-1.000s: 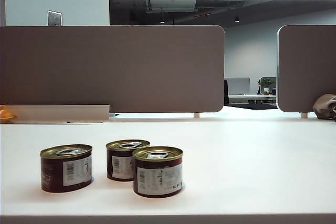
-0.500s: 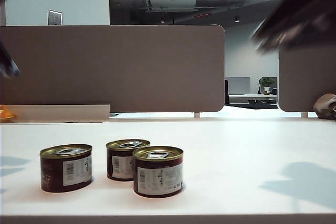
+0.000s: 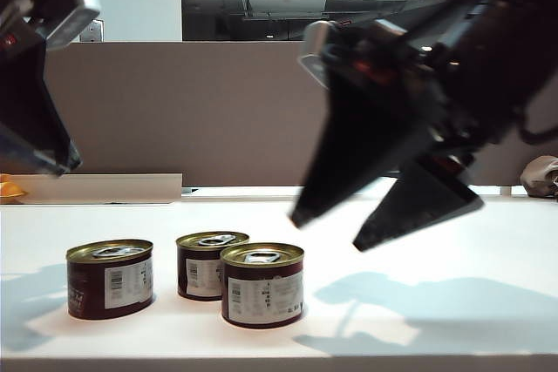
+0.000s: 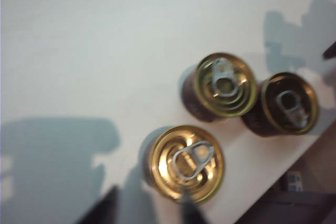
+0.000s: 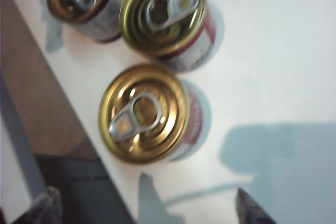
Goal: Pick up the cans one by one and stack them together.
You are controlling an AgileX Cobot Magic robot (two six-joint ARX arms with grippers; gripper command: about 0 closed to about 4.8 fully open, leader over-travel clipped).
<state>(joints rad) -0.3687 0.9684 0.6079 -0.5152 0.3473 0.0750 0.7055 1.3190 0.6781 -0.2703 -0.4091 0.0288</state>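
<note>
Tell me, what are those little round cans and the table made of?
The cans look like metal: their gold lids shine and carry silvery pull tabs. The maroon sides with white barcode patches look like a printed or paper label; I can't tell which. The table is smooth, matte white, maybe laminate or painted board. Both pincers, left and right, hang above it.

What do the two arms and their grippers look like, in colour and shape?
Both are black. The right gripper has two long fingers shaped like wedges that narrow to pointed tips, below a bulky dark wrist carrying a small silver-grey block. The left gripper shows only partly at the picture's edge: a flat black body with a similar light grey block on top. No markings can be read; motion blur hides finer details.
</note>
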